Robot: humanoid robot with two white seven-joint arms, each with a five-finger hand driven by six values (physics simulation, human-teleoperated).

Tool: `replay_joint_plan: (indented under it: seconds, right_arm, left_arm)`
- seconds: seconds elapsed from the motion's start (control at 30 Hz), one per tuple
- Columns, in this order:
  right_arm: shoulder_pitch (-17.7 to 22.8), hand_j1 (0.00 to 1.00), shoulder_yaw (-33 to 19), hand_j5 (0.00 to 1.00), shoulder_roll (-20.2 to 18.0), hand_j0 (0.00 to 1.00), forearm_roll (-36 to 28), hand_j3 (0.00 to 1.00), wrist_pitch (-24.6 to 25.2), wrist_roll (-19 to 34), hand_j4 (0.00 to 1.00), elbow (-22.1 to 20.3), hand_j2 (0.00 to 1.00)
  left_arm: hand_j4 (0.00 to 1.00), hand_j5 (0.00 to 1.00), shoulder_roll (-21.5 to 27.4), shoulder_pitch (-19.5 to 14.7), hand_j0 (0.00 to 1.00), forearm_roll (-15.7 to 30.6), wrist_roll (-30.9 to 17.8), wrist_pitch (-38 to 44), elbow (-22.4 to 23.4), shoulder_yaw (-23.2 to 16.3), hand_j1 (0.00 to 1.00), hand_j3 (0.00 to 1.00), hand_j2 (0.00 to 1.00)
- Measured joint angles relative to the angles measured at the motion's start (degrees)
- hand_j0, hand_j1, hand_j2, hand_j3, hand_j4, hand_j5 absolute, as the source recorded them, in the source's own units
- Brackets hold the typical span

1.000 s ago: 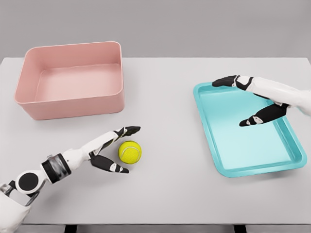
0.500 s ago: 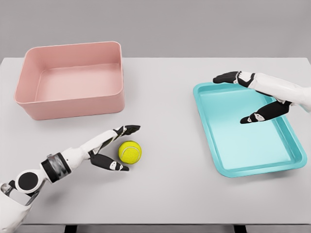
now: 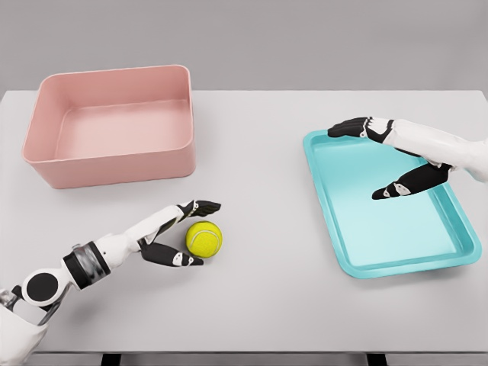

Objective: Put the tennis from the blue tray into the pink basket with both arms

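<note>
left hand [image 3: 177, 233] spread around the tennis ball [image 3: 203, 239], seemingly not gripping yet: close, lift toward pink basket [image 3: 114, 164] at eleven o'clock

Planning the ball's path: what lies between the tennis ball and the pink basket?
The left hand's upper fingers, then bare table in the head view, between the tennis ball and the pink basket.

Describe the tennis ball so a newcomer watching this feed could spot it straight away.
Start at the pink basket on the far left of the white table, then drop toward the near edge. There the left hand lies open, and the tennis ball sits on the bare table between its fingertips. It is the only round, yellow-green thing; the blue tray holds nothing.
</note>
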Motion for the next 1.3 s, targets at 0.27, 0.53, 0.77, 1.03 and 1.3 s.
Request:
replay_joint_plan:
  seconds: [0.27, 0.53, 0.77, 1.03, 1.3]
  right_arm:
    - [0.0, 1.0, 0.06, 1.0, 0.02, 1.0, 0.06, 1.0, -0.01, 0.0, 1.0, -0.03, 1.0]
    - [0.09, 1.0, 0.09, 1.0, -0.01, 1.0, 0.05, 1.0, -0.13, 0.0, 1.0, -0.04, 1.0]
    - [0.44, 1.0, 0.09, 1.0, 0.13, 1.0, 0.02, 1.0, -0.1, 0.0, 1.0, -0.04, 1.0]
    - [0.35, 1.0, 0.13, 1.0, 0.3, 1.0, -0.02, 1.0, -0.09, 0.0, 1.0, 0.04, 1.0]
    - [0.44, 1.0, 0.18, 1.0, 0.33, 1.0, -0.02, 1.0, -0.51, 0.0, 1.0, 0.3, 1.0]
  left_arm:
    - [0.84, 0.84, 0.05, 0.09, 0.84, -0.17, 0.0, -0.01, -0.53, -0.2, 0.84, 0.84, 0.84]
    - [0.86, 0.86, 0.11, 0.09, 0.86, -2.06, 0.05, -1.7, -0.72, -0.37, 0.86, 0.86, 0.86]
    - [0.85, 0.85, -0.13, 0.18, 0.85, -4.22, 0.15, -2.68, -0.68, -0.45, 0.85, 0.85, 0.85]
    - [0.82, 0.82, -0.32, 0.18, 0.82, -6.32, 0.17, -2.8, -0.59, -0.41, 0.82, 0.82, 0.82]
    - [0.58, 0.58, -0.4, 0.18, 0.58, -8.49, 0.17, -3.22, -0.48, -0.33, 0.58, 0.58, 0.58]
